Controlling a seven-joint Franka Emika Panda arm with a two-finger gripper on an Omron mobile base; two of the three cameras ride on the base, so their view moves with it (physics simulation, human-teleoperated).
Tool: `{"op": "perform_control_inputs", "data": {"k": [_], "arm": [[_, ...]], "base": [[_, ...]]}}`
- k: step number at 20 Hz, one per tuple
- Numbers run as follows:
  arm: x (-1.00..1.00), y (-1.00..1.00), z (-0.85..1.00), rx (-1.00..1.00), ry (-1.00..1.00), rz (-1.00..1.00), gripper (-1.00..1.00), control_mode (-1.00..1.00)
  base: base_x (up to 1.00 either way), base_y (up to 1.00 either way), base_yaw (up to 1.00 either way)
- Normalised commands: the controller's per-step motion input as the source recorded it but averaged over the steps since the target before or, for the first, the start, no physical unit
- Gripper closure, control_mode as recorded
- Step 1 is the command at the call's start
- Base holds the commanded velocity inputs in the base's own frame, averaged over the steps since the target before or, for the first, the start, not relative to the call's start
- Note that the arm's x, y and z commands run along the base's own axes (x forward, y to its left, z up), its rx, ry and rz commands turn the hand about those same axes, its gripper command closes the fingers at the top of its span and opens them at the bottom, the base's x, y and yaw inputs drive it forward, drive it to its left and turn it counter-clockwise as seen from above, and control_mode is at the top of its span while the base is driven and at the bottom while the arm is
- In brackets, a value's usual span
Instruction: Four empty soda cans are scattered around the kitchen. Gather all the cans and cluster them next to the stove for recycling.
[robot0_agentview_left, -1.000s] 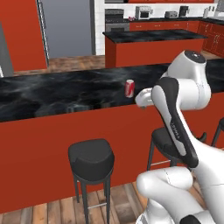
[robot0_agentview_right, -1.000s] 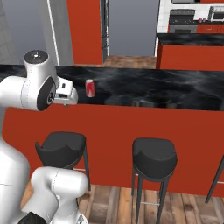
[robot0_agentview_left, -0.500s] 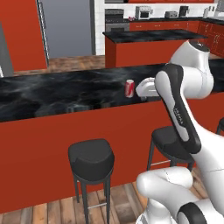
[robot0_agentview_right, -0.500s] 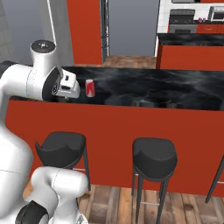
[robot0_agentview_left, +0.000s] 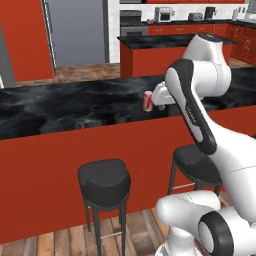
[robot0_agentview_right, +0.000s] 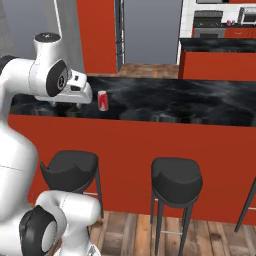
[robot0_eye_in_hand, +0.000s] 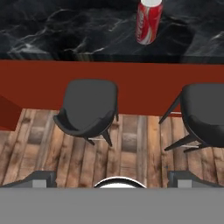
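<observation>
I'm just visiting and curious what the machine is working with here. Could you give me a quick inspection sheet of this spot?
Surface: black marbled counter over a red front.
Job's things: one red can upright on the counter; stove far behind.
Clutter: nothing seen on the counter.
Pincer: pincer open, beside the can, holding nothing.
Cables: nothing seen.
Surroundings: black stools on wood floor, red cabinets, second counter behind.
</observation>
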Motion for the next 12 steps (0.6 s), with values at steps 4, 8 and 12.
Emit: {"op": "perform_control_inputs", "data": {"k": [4,8,12], "arm": [[0.25,-0.08,0.01,-0.05,0.15,0.0,-1.0,-1.0],[0.23,-0.08,-0.02,-0.01,0.07,0.0,-1.0,-1.0],[0.2,-0.08,-0.05,-0.02,0.03,0.0,-1.0,-1.0]], "base": [[0.0,0.0,0.0],[0.0,0.0,0.0],[0.0,0.0,0.0]]}}
